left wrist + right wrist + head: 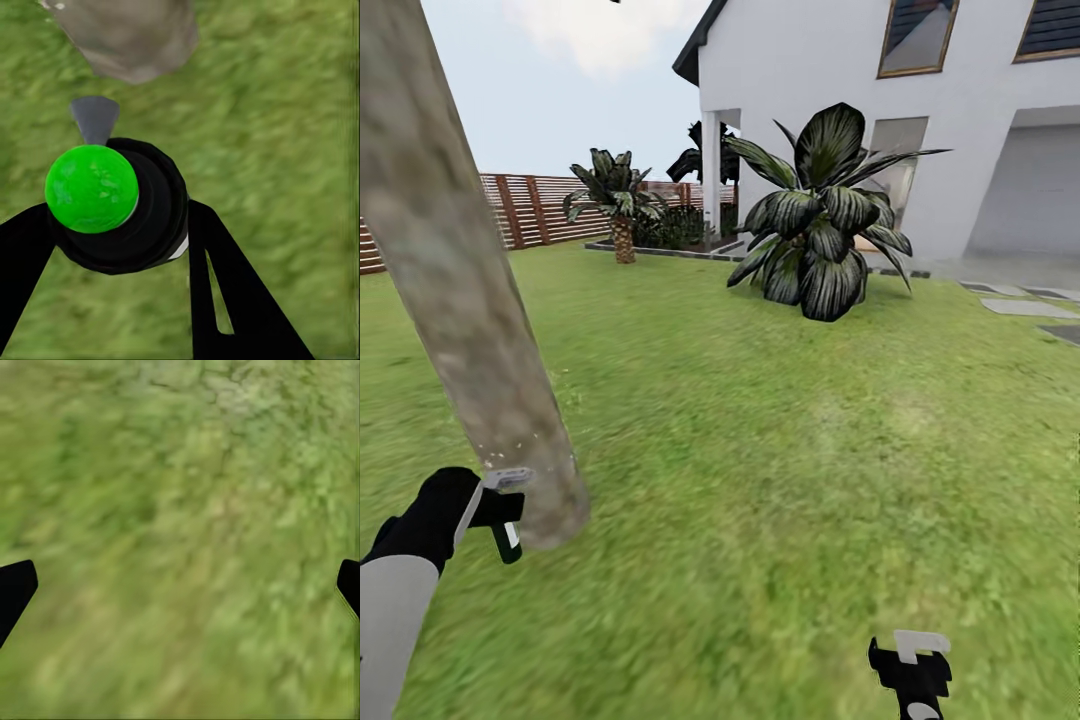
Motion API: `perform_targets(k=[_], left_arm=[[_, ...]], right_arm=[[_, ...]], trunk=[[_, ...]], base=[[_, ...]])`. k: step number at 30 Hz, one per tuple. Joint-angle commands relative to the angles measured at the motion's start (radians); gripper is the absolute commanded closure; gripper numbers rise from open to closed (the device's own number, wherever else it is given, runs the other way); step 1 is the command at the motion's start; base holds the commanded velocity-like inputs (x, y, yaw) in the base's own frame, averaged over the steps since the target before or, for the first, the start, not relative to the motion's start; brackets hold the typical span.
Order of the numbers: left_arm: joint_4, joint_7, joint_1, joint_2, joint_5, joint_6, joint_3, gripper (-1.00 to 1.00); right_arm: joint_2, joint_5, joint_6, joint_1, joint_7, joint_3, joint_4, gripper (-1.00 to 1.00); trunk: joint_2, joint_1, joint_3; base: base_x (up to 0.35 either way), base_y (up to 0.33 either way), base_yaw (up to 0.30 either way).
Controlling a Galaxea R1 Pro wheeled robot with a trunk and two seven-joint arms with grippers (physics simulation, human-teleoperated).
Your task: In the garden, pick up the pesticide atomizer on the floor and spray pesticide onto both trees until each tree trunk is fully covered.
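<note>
The left gripper [120, 225] has its two black fingers [232, 292] closed on the pesticide atomizer [124, 206], a stubby black sprayer with a round bright-green top and a grey nozzle [95, 118] at its front; in the head view the left gripper [500, 515] holds it low beside the base of the thick, pale grey-brown mottled tree trunk [455, 290], nozzle tip short of the bark with a clear gap between them. The right gripper [180, 585] hangs over bare grass with its black fingers [15, 589] spread wide and nothing between them; the head view shows the right gripper [910, 665] well apart from the trunk. The step in hand looks like spraying this trunk, and to do it well I would keep the nozzle aimed square at the bark, work steadily up the leaning column from the base, and come around its sides so no strip is missed. Counted: one mottled trunk in view, one atomizer, two grippers, one short palm [622, 205] by the brown slatted fence [525, 208], one broad dark-leaved shrub [820, 225] before the white house [960, 140], all on the green lawn [780, 430].
</note>
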Motion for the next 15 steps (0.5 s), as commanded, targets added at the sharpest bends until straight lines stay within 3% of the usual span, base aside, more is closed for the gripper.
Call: perform_targets(k=[1,10,15], left_arm=[[0.0,0.0,0.0,0.0,0.0,0.0,0.0,1.0],[0.0,0.0,-0.001,0.0,0.0,0.002,0.001,1.0],[-0.026,0.0,-0.007,-0.001,0.0,0.035,0.0,1.0]], right_arm=[[0.0,0.0,0.0,0.0,0.0,0.0,0.0,-1.0],[0.001,0.0,0.0,0.0,0.0,0.001,0.001,-1.0],[0.003,0.0,0.0,0.0,0.0,0.001,0.0,-1.0]], trunk=[[0.0,0.0,0.0],[0.0,0.0,0.0],[0.0,0.0,0.0]], base=[[0.062,-0.263,0.0],[0.014,-0.274,0.01],[0.163,-0.241,0.226]])
